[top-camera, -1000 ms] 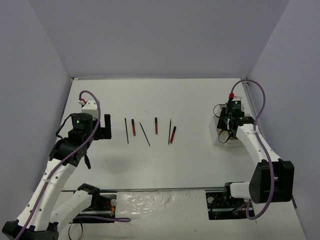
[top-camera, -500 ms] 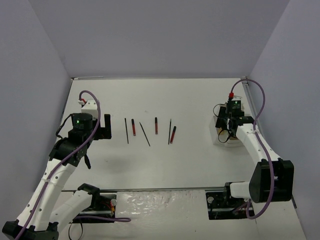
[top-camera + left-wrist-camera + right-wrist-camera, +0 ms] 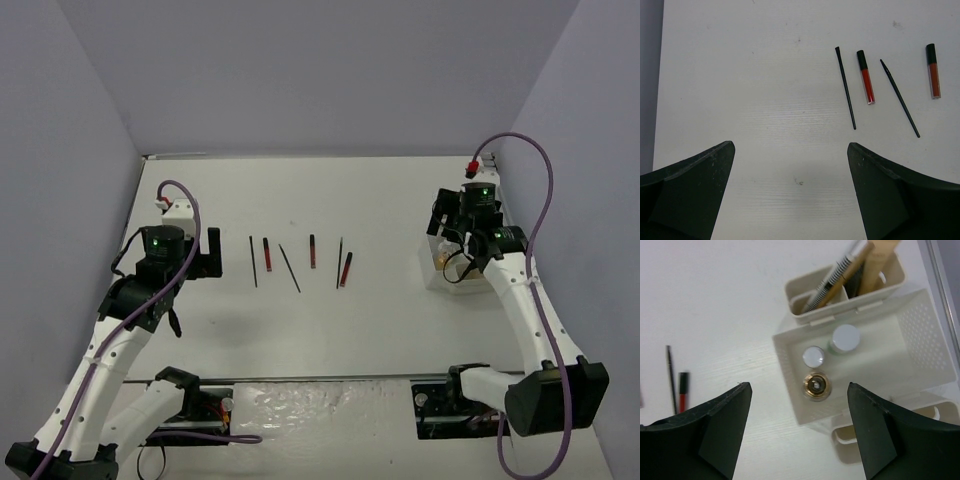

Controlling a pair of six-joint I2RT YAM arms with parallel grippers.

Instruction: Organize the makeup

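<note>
Makeup (image 3: 312, 250) looks a good way sorted to my eye, but not finished. Toward the left edge of the table (image 3: 380, 330) the left claw (image 3: 790, 145) hangs wide open and empty over bare surface. Just to its right, six loose sticks (image 3: 267, 254), thin black ones and red ones, lie in a rough row across the middle. They are spaced apart except for the last pair, which lie close side by side. Those are what is left to put away. Over by the right edge sits the white tray (image 3: 925, 340). Three bottles (image 3: 816, 385) stand in its middle compartment, and several more sticks (image 3: 840, 275) stand upright in a neighbouring one. The right claw (image 3: 795, 384) hovers above the tray, spread apart and holding nothing. There is plenty of open room around the row. The tray is tight to the right edge, with the wall close by.
</note>
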